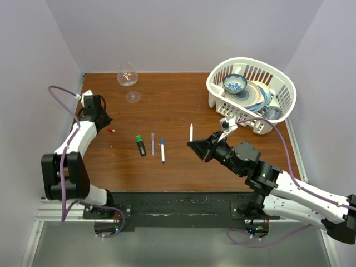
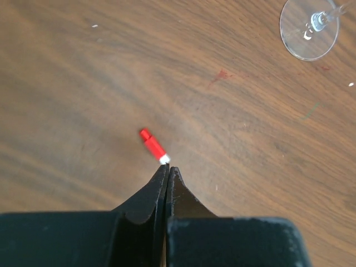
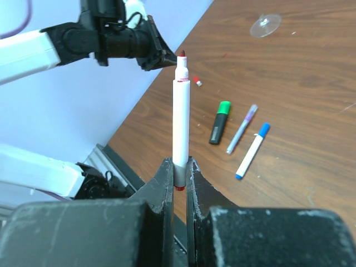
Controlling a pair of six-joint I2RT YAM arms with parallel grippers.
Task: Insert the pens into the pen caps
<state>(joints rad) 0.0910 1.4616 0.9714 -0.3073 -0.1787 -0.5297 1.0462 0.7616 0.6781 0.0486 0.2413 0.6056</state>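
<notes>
From above, my left gripper sat at the left of the surface, just beside the red cap. My right gripper was clamped on the white pen. It was to the right of three others lying in a row: the black marker, the purple-grey pen and the blue-capped pen. A wine glass and a basket of dishes were at the far side.

In my left wrist view, the left gripper's fingers were pressed together with nothing between them. The red cap lay on the wood just past their tips, white end nearest (whether it touched them I could not tell).

In my right wrist view, the right gripper was closed tight on the white pen's grey lower end. Its red tip pointed away from me. The marker, the two other pens and the cap lay beyond.
</notes>
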